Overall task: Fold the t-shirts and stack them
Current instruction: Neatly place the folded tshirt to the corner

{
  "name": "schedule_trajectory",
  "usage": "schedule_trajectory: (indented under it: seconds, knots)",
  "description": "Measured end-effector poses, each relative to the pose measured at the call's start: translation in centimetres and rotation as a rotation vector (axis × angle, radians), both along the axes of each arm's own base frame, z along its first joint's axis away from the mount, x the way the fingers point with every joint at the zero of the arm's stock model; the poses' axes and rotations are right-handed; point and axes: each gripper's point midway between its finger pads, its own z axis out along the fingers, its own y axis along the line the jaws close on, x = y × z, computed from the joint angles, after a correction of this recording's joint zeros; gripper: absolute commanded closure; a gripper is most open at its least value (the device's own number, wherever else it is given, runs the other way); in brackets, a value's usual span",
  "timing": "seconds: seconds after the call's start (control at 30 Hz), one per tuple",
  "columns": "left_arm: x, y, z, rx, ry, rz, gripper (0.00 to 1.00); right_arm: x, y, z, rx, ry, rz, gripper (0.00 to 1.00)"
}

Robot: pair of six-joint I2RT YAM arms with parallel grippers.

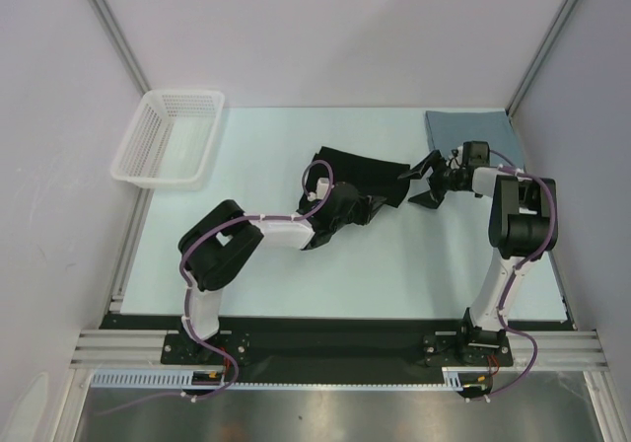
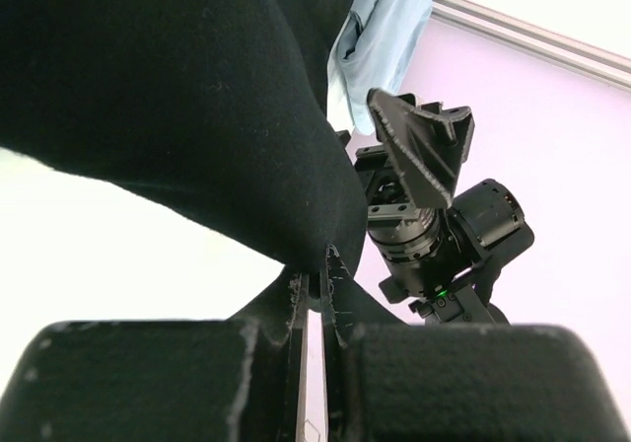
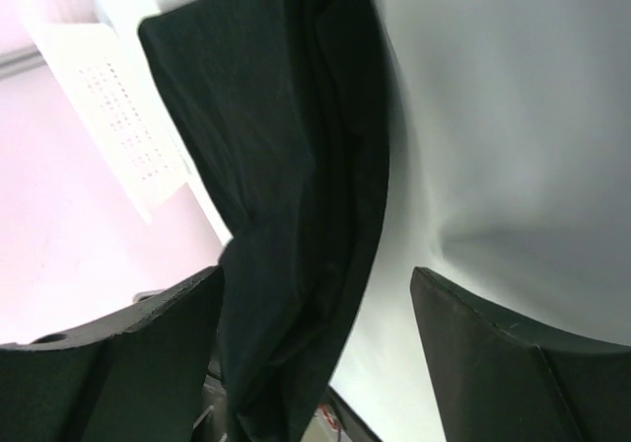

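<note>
**Table** (image 1: 296, 274): pale blue-green top, walled on three sides, with a dark strip along the near edge.

Lying on it:
- **White plastic mesh basket** (image 1: 138, 144): far left corner, overlapping the left edge.
- **Black t-shirt** (image 1: 355, 171): centre, bunched and creased, well apart from the basket.
- **Grey-blue t-shirt** (image 1: 468, 126): far right corner, folded flat, near the black one but not touching it.

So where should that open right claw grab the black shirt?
The right end of the black shirt, approached from the right. The right gripper stands open facing that end, and the left gripper pinches the near edge, leaving that end free.
</note>
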Motion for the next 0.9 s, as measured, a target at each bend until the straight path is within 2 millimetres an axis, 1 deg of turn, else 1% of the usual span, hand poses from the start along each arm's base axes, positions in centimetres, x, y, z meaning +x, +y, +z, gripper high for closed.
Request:
schedule_trajectory:
  seconds: [0.13, 0.27, 0.4, 0.53, 0.57, 0.6, 0.63, 0.67, 0.7, 0.73, 0.8, 0.83, 0.87, 0.9]
  knots:
    - [0.0, 0.0, 0.0, 0.0, 0.0, 0.0, 0.98, 0.6, 0.0, -0.1, 0.021, 0.018, -0.035, 0.18]
    - [0.0, 0.0, 0.3, -0.005, -0.003, -0.002, 0.98, 0.6, 0.0, -1.4, 0.02, 0.068, -0.064, 0.19]
    - [-0.2, -0.1, 0.9, -0.015, -0.007, -0.011, 0.98, 1.4, 0.4, -1.4, 0.018, 0.078, -0.074, 0.21]
    - [-0.4, -0.1, 1.2, -0.018, -0.012, -0.022, 0.98, 2.4, 1.1, -1.6, -0.008, 0.067, -0.075, 0.27]
    - [-0.4, 0.0, 1.3, -0.019, -0.014, -0.022, 0.98, 2.7, 1.1, -1.6, -0.016, 0.063, -0.077, 0.39]
    - [-0.5, 0.0, 1.4, -0.019, -0.014, -0.023, 0.98, 3.1, 1.2, -1.7, -0.03, 0.055, -0.077, 0.44]
    - [-0.6, 0.1, 1.5, -0.021, -0.016, -0.026, 0.97, 3.7, 1.2, -1.9, -0.044, 0.054, -0.084, 0.54]
    - [-0.6, 0.2, 1.5, -0.02, -0.017, -0.027, 0.97, 4.1, 1.1, -2.0, -0.055, 0.049, -0.089, 0.6]
    - [-0.8, 0.2, 1.6, -0.022, -0.022, -0.03, 0.96, 4.7, 1.0, -2.2, -0.068, 0.047, -0.094, 0.63]
    - [-0.9, 0.3, 1.7, -0.026, -0.026, -0.034, 0.95, 5.2, 0.9, -2.5, -0.078, 0.042, -0.098, 0.72]
    - [-1.2, 0.4, 1.6, -0.031, -0.032, -0.05, 0.93, 5.9, 0.7, -2.9, -0.094, 0.036, -0.102, 0.83]
    - [-1.5, 0.5, 1.4, -0.028, -0.034, -0.06, 0.9, 5.9, 0.6, -3.0, -0.101, 0.036, -0.1, 0.9]
    - [-1.7, 0.6, 1.1, -0.025, -0.033, -0.068, 0.86, 5.9, 0.6, -3.2, -0.109, 0.033, -0.092, 0.92]
    - [-2.2, 0.9, 0.8, -0.021, -0.035, -0.083, 0.75, 5.9, 0.6, -3.2, -0.116, 0.028, -0.083, 0.95]
